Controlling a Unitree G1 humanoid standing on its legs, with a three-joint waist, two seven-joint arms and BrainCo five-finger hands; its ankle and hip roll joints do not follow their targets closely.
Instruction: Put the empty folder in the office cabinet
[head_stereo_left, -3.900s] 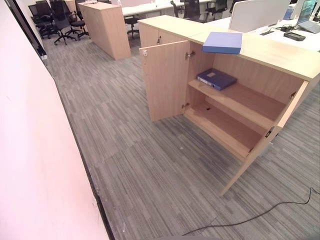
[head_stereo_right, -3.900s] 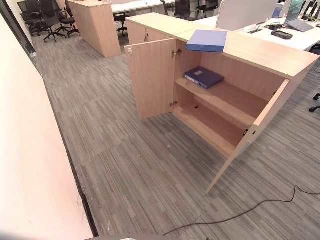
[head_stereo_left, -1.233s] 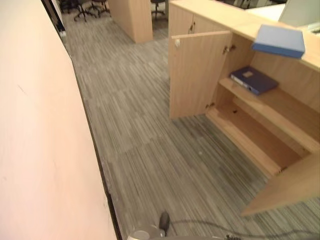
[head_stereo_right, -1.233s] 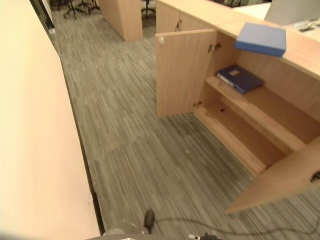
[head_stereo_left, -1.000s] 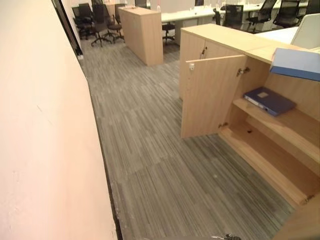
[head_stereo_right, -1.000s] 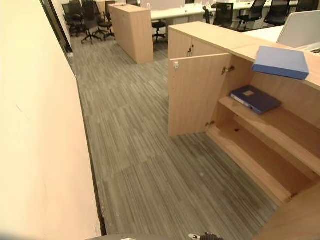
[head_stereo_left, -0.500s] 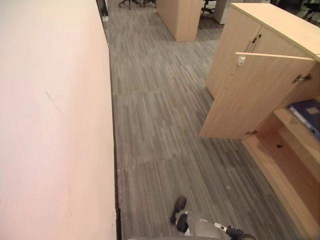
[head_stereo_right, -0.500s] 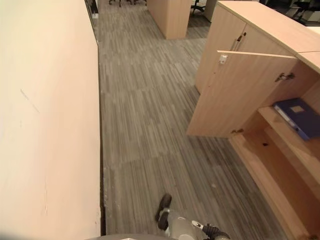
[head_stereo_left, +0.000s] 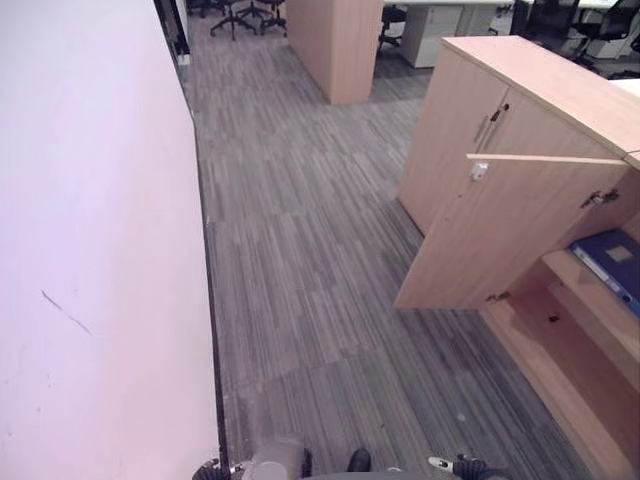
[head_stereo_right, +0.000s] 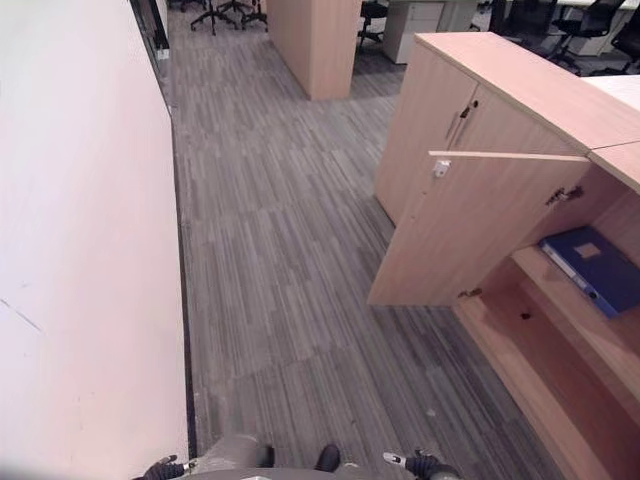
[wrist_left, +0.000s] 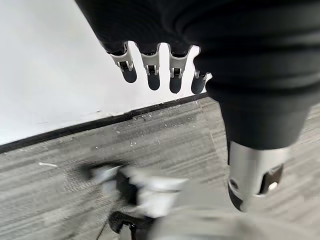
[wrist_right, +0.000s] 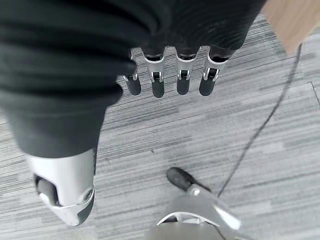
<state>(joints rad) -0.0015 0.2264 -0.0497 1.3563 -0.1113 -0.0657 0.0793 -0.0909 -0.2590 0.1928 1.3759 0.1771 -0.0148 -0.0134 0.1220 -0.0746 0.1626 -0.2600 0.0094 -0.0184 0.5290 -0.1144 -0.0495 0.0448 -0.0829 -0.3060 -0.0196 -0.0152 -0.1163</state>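
The plain pale wall (head_stereo_left: 90, 250) runs closest to the left hand (wrist_left: 152, 70), which hangs over the grey striped carpet (head_stereo_left: 300, 250) with its fingers straight and relaxed and nothing in them. The right hand (wrist_right: 182, 75) hangs the same way over the carpet, loose and empty.

Well ahead of the right hand and off to its outer side stands the light wood office cabinet (head_stereo_left: 560, 350) with its door (head_stereo_left: 500, 235) swung open. A dark blue flat folder (head_stereo_right: 595, 265) lies on the upper shelf (head_stereo_right: 600, 335) inside.

What has changed is the viewpoint, not the things. A few seconds ago the head looked squarely at the open cabinet, with a lighter blue folder lying on its top. Since then the camera has swung toward the wall, so the cabinet now sits at the far right.

As I read it, the robot is walking or turning. No folder has been picked up yet, so the task is barely begun. It will likely need to turn back toward the cabinet to reach the folder.
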